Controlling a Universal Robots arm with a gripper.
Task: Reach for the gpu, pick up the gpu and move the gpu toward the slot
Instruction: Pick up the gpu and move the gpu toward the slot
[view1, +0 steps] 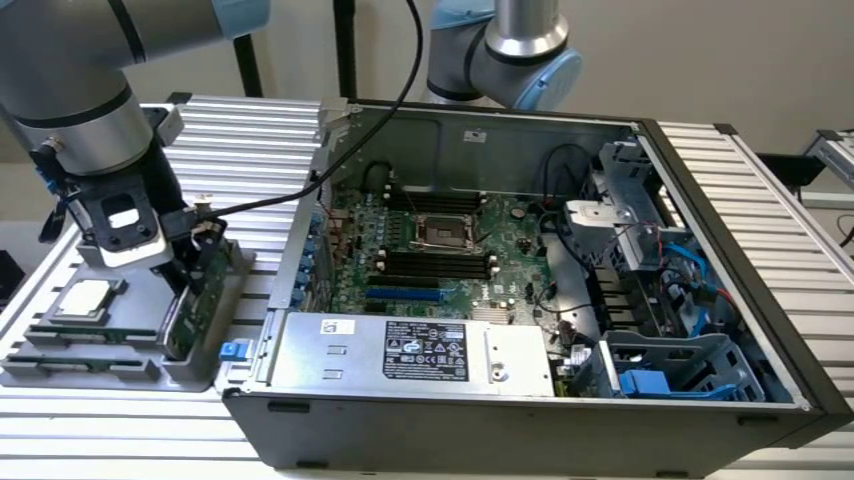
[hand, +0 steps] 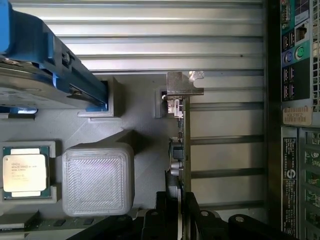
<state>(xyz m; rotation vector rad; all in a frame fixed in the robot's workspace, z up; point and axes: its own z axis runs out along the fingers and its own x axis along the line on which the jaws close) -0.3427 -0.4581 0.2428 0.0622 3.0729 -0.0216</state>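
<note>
1. Two arms are on my screen. The gripper (view1: 183, 272) (hand: 177, 199) of one is down over the grey tray (view1: 200, 378) (hand: 135, 117), on the side of the tray nearest the open computer case (view1: 534, 125).
2. The gpu (view1: 191, 312) (hand: 181, 145) stands on edge in a slot of that tray. Its silver bracket (hand: 184, 84) sits at the tray's outer end.
3. The gripper is right at the card's top edge, near the middle of the card's length (the wrist view lines the two up neatly). Whether the jaws are clenched on the card or released, I cannot tell.
4. A processor chip (view1: 87, 297) (hand: 25, 172) lies flat in a square pocket on the side of the tray away from the case. A ribbed grey block (hand: 97, 180) sits between the chip and the card. A hard drive with blue rails (hand: 50, 75) rests in another of the tray's slots.
5. The tray sits on the slatted metal counter (view1: 787, 200), just beside the case.
</note>
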